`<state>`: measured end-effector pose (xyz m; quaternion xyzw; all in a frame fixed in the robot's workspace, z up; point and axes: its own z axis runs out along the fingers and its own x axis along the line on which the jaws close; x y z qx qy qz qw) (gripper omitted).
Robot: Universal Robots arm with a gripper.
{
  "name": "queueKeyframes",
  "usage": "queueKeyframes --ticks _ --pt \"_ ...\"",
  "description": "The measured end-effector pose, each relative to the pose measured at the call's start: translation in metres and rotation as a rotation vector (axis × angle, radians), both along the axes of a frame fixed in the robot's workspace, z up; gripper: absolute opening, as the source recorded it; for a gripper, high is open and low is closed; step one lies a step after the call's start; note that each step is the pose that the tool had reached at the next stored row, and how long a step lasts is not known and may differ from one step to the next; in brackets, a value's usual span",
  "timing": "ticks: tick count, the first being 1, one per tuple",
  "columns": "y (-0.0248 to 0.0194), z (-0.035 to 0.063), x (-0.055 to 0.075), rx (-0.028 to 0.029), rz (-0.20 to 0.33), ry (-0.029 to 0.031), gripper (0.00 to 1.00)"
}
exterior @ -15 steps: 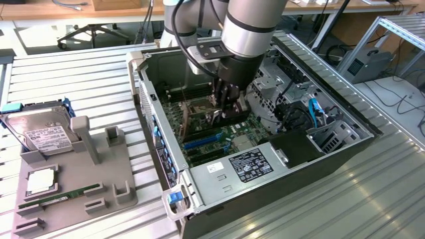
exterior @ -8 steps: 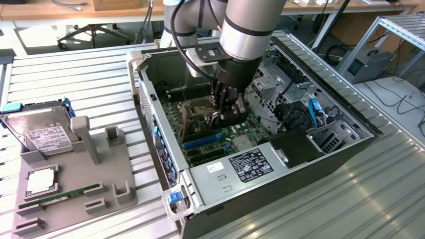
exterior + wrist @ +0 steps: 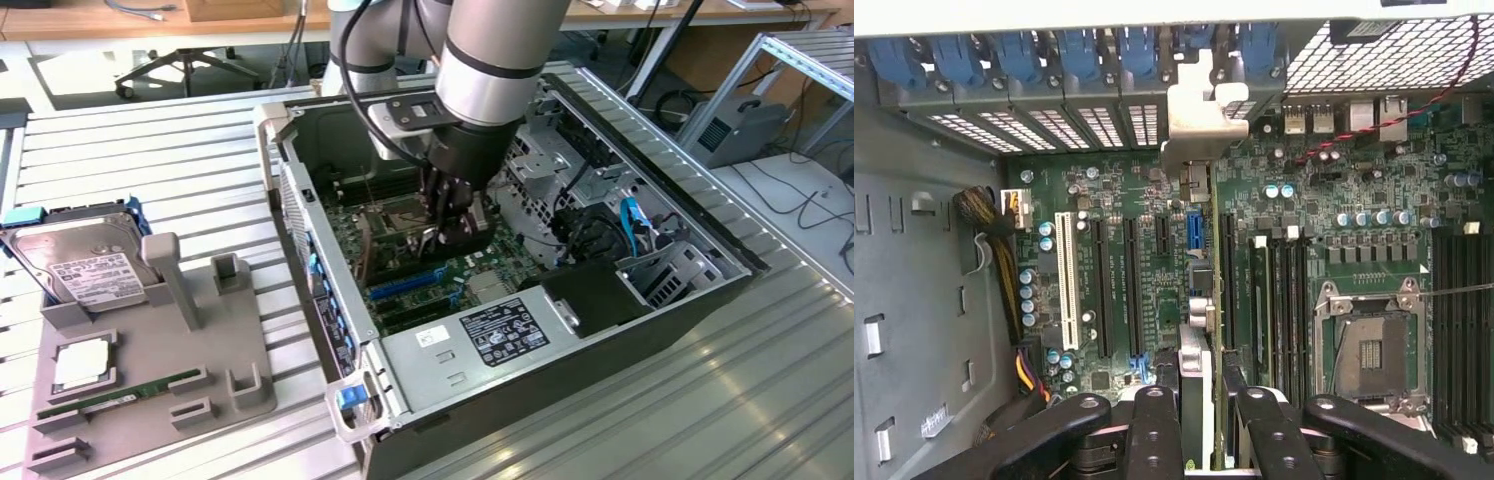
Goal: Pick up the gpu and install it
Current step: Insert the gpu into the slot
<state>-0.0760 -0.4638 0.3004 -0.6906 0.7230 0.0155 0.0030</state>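
Note:
In the wrist view the gpu [image 3: 1195,365] is seen edge-on as a thin card, standing over the motherboard's expansion slots [image 3: 1129,270]. Its pale metal bracket [image 3: 1201,115] reaches the rear wall beside the blue slot latches [image 3: 1079,55]. My gripper [image 3: 1204,415] is shut on the card's near end, one black finger [image 3: 1156,425] on each side. In the exterior view the gripper [image 3: 450,232] is deep inside the open computer case [image 3: 694,255], low over the motherboard [image 3: 487,270], with the dark gpu [image 3: 461,243] between its fingers. I cannot tell whether the card sits in a slot.
A grey fixture tray [image 3: 147,400] at the exterior view's left holds a silver hard drive [image 3: 80,265], a CPU [image 3: 83,362] and a green memory stick [image 3: 120,392]. Inside the case are the power supply [image 3: 501,330], an empty CPU socket [image 3: 1369,350] and a cable bundle [image 3: 1004,260].

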Motion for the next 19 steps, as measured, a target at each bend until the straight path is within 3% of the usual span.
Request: queueKeyframes --ticks 19 --pt "0.0 -0.0124 -0.005 -0.0016 0.0 -0.0001 0.27"
